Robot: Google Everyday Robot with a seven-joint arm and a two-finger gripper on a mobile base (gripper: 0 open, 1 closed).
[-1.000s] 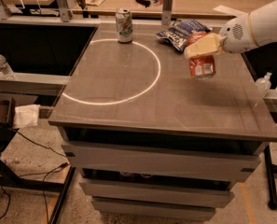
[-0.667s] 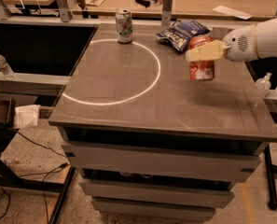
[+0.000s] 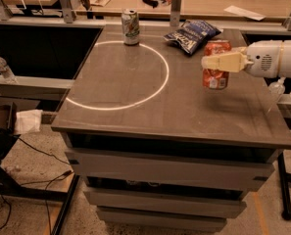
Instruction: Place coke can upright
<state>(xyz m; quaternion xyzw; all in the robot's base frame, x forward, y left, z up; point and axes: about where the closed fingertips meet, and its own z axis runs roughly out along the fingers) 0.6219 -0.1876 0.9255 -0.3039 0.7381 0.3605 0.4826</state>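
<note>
Pinching the coke can across its middle with the claw, reaching in from the right. Near finger laid over the red label, far finger hidden behind; closed on the can, by all appearance. Holding it not quite vertical, silver top up, over the right part of the surface, well outside the white circle and just in front of the blue chip bag. Hanging a little above the surface, with only a dark patch showing right under the base. Well apart from the green-and-white soda can standing at the far rim of the circle.

Judging progress: upright pose looks nearly achieved, so most of the job seems done. Probably left to do: settle the base flat, spread the claw, and back away to the right without nudging or tipping the can.
</note>
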